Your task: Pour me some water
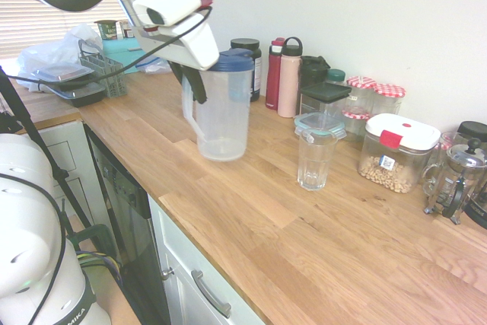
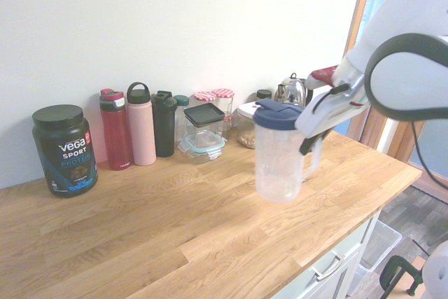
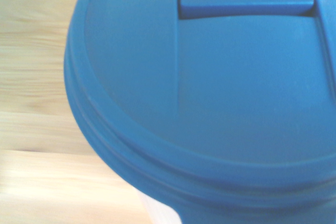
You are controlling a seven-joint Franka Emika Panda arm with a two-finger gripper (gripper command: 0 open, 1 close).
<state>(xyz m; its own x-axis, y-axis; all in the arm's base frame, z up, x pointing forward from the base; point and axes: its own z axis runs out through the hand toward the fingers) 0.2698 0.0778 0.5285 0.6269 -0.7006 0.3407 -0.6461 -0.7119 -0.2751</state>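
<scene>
The claw point(image 1: 192, 85) clamps the jug's handle point(image 1: 189, 108), keeping the jug point(image 1: 223, 112) upright so nothing spills; the glass point(image 1: 314, 159) waits nearby on the table point(image 1: 304, 241), beyond the jug.

The pitcher point(image 1: 223, 112) is translucent white with a blue lid point(image 3: 210, 103). The worktop point(image 1: 304, 249) is pale striped wood. Behind stand a red bottle point(image 2: 115, 129), a pink bottle point(image 2: 141, 125) and a black tub point(image 2: 64, 150).
</scene>
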